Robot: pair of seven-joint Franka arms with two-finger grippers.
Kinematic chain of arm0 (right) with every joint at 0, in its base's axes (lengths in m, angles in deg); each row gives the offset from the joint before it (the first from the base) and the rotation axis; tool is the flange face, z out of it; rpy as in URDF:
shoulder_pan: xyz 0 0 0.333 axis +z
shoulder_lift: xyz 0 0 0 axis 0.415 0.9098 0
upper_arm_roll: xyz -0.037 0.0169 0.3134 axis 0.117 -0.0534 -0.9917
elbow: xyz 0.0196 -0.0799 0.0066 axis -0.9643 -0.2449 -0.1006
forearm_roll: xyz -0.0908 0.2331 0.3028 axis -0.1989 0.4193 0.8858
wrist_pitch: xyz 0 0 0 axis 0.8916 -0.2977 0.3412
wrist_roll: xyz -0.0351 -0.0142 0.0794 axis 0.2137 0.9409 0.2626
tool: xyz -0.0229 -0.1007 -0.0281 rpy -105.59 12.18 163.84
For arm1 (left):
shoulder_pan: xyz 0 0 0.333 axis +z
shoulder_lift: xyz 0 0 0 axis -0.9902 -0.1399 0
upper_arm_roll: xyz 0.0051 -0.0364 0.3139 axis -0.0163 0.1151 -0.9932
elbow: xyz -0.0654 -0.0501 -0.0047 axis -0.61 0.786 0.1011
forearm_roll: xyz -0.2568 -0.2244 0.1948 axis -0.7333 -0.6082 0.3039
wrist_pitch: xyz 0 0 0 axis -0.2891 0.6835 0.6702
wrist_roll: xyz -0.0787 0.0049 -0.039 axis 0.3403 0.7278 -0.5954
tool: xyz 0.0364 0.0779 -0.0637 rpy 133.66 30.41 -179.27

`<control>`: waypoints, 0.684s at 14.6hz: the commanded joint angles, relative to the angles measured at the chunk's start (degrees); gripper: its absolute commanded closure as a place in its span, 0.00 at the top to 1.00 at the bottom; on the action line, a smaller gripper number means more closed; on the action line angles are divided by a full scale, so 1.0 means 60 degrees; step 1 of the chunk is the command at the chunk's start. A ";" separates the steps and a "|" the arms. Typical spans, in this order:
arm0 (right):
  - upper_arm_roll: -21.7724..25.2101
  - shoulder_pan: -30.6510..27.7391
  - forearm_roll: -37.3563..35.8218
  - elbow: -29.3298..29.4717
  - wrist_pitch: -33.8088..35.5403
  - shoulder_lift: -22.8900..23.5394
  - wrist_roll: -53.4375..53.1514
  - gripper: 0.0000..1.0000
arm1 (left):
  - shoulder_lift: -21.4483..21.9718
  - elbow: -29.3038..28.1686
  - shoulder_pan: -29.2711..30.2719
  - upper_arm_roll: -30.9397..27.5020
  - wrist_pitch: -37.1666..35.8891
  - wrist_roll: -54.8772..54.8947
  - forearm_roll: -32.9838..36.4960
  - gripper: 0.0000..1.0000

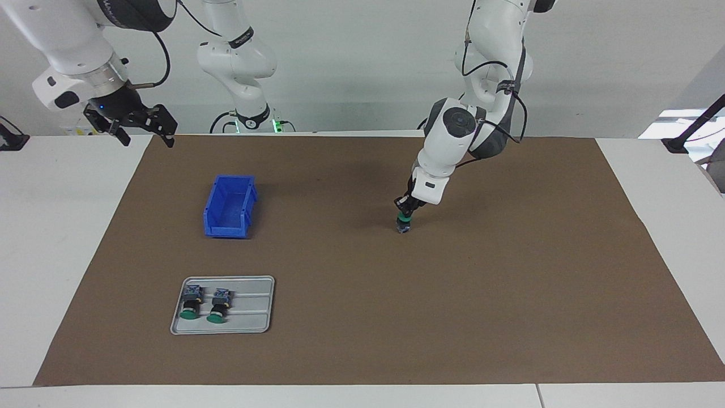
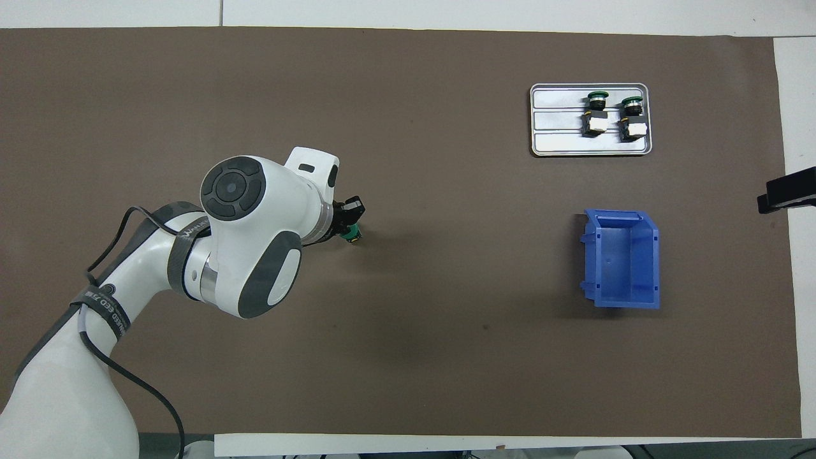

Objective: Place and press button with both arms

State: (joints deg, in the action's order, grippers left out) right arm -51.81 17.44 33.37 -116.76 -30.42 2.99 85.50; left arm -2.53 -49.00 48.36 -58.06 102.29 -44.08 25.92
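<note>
My left gripper (image 1: 405, 212) is shut on a button (image 1: 402, 222) with a green cap, held upright at the brown mat's surface near the table's middle; I cannot tell whether its base touches the mat. In the overhead view the left gripper (image 2: 349, 224) and the button (image 2: 351, 236) peek out from under the arm's wrist. Two more buttons (image 1: 191, 301) (image 1: 218, 305) lie on their sides in a grey tray (image 1: 252, 326). My right gripper (image 1: 143, 128) hangs open and empty, raised by the middle of the mat's side edge at the right arm's end, and waits.
A blue open bin (image 1: 229, 207) stands nearer to the robots than the tray; it also shows in the overhead view (image 2: 621, 258), as does the tray (image 2: 554, 137). The brown mat (image 1: 453, 311) covers most of the table.
</note>
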 commanded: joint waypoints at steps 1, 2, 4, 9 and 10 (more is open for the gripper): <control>-0.0030 -0.0051 0.0018 -0.0149 0.0073 -0.0160 0.0120 0.99 | -0.0018 -0.0081 -0.0056 -0.0052 0.0091 0.0002 0.0080 0.11; -0.0030 -0.0051 0.0032 -0.0149 0.0088 -0.0160 0.0135 0.99 | 0.0084 0.0021 -0.0040 -0.0095 0.0003 0.0031 0.0080 0.14; -0.0030 -0.0051 0.0032 -0.0149 0.0073 -0.0160 0.0120 0.99 | 0.0479 0.0212 0.0221 -0.0169 -0.0405 0.0076 0.0080 0.25; -0.0030 -0.0051 0.0018 -0.0149 0.0073 -0.0160 0.0120 0.99 | 0.0641 0.1382 0.0895 -0.0213 -0.2016 0.0105 0.0095 0.76; -0.0030 -0.0051 0.0018 -0.0149 0.0073 -0.0160 0.0120 0.99 | 0.0714 0.1617 0.1231 -0.0213 -0.2425 0.0250 0.0153 0.89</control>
State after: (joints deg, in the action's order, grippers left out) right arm -51.81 17.44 33.37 -116.76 -30.42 2.99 85.51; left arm 0.80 -42.09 52.58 -59.30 92.71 -43.96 25.93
